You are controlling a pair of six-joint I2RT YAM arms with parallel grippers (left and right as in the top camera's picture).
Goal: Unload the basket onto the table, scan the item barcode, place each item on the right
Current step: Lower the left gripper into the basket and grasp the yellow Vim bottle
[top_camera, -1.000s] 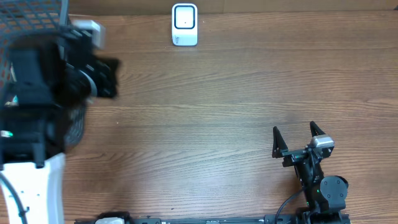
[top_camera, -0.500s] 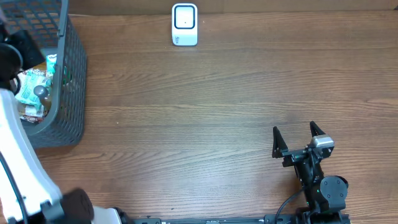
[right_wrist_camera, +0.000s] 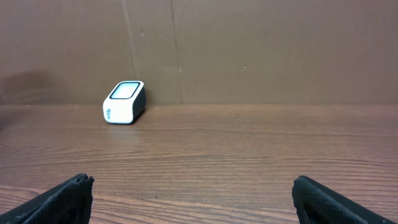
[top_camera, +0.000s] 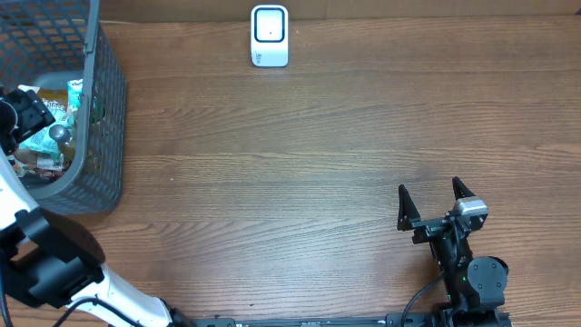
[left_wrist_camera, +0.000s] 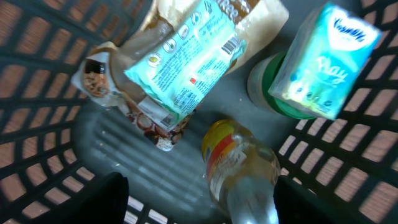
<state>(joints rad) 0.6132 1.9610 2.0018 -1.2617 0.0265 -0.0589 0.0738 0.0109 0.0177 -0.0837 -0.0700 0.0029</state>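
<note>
Zero scans done, we're judging: barcoded packet [left_wrist_camera: 186, 65] is lying inside the basket [top_camera: 104, 127], with the left tool [left_wrist_camera: 202, 190] hovering over it, spread and empty; right tool [top_camera: 428, 189] spread, empty, well clear of the basket, like the scanner [top_camera: 270, 36]. Grab, carry, scan remaining.

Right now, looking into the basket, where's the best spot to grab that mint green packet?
Pinch the mint green packet across its narrow middle, coming straight down. It lies flat on top of a snack bag with long edges exposed, and that likely leaves its barcode end uncovered.
</note>
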